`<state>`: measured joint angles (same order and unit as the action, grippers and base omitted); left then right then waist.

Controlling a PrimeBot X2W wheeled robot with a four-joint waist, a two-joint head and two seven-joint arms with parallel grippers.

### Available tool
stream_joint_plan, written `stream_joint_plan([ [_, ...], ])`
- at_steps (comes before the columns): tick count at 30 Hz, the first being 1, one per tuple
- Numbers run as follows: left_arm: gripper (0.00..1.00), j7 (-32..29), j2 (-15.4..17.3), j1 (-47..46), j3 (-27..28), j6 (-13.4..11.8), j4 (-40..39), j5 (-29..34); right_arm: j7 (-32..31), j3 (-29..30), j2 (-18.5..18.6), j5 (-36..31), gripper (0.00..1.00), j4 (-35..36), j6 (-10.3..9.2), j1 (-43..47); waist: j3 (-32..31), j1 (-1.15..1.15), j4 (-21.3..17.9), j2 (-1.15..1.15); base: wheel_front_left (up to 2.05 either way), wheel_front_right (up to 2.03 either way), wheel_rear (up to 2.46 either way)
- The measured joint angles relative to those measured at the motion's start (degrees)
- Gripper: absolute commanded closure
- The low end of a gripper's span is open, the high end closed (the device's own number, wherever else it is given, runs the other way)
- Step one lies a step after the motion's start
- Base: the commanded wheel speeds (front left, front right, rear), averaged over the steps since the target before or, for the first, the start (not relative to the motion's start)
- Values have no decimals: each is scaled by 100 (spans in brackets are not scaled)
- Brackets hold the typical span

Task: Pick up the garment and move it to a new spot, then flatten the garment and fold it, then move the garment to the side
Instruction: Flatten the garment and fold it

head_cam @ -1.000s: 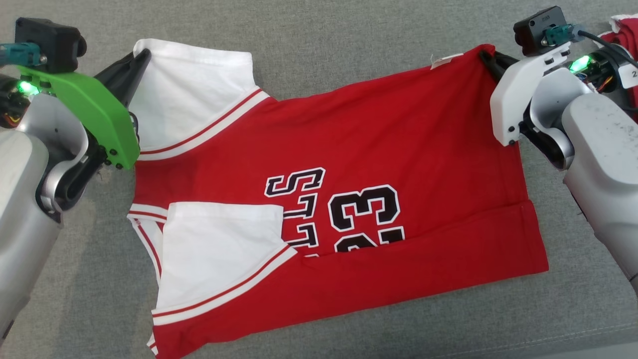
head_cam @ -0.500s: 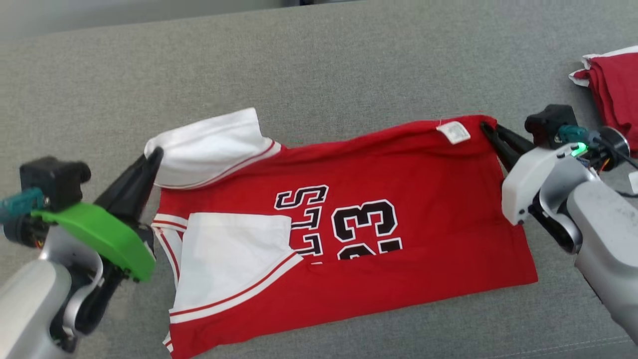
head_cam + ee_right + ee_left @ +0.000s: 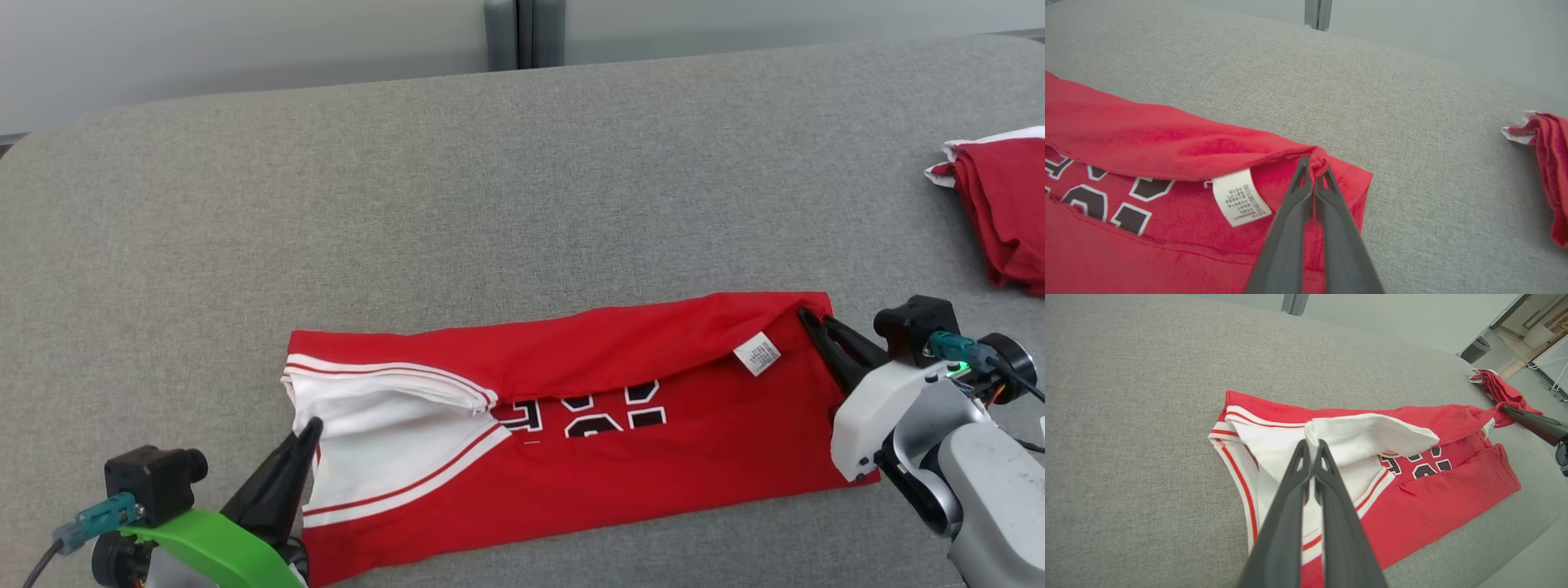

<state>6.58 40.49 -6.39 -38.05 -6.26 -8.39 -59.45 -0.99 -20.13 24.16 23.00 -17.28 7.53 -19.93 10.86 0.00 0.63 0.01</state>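
Garment [image 3: 620, 474], a red jersey with white sleeves, lying lengthwise across the near part of a grey fabric-covered surface [image 3: 490, 188]. Its far long edge is turned over toward the robot, so that the fold covers the upper half of the black, white-edged print [image 3: 608, 416]. Left gripper [image 3: 312, 426], fingers pressed together, pinches the edge of the white sleeve [image 3: 392, 408] at the garment's left end; in the left wrist view the sleeve cloth is raised off the layer beneath it and caught between the fingertips. Right gripper [image 3: 807, 314], likewise closed, pinches the red corner at the garment's far right end, the cloth bunched at its tips. A white care label [image 3: 757, 354] hangs from the folded edge, just beside the right gripper. A second heap of red cloth [image 3: 1000, 204], white at one edge, lies well apart at the right edge of the surface. A pale wall [image 3: 245, 49] with a grey upright post [image 3: 524, 33] stands behind the surface.
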Motion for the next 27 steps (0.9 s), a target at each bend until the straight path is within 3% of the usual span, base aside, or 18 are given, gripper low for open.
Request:
stream_joint_plan([
  [3, 100, 56, -66, 75, -24, 63, 154, -98, -23, 159, -105, -152, 100, 145, 0, 218, -52, 0, -3, 0, 0, 0, 0],
  [4, 100, 56, -89, 109, -27, 87, 212, -138, -26, 196, -143, -210, 93, 193, 0, 289, -68, 0, -9, 0, 0, 0, 0],
  [6, 99, 66, -147, 175, -74, 157, 325, -169, -30, 307, -246, -331, 62, 250, 0, 433, -107, 0, -29, 0, 0, 0, 0],
  [7, 64, 90, -164, 218, -93, 181, 349, -199, -7, 357, -291, -382, 17, 278, 0, 488, -122, 0, -39, 0, 0, 0, 0],
  [8, 24, 110, -191, 254, -101, 209, 380, -230, 11, 412, -332, -441, 0, 302, 0, 549, -137, 0, -49, 0, 0, 0, 0],
  [9, 0, 168, -230, 307, -100, 225, 414, -266, 67, 523, -405, -508, 0, 323, 0, 647, -161, 0, -64, 0, 0, 0, 0],
  [18, 0, 656, -401, 658, 212, 144, 485, -390, 305, 1479, -965, -793, 0, 438, 0, 1475, -345, 0, -116, 0, 0, 0, 0],
  [23, 0, 791, -512, 715, 538, -36, 398, -164, 330, 1874, -1173, -953, 0, 584, 0, 1623, -441, 0, -126, 0, 0, 0, 0],
  [27, 0, 823, -824, 715, 829, -165, 426, 110, 321, 2011, -1373, -1056, 0, 600, 0, 1578, -497, 0, -109, 0, 0, 0, 0],
])
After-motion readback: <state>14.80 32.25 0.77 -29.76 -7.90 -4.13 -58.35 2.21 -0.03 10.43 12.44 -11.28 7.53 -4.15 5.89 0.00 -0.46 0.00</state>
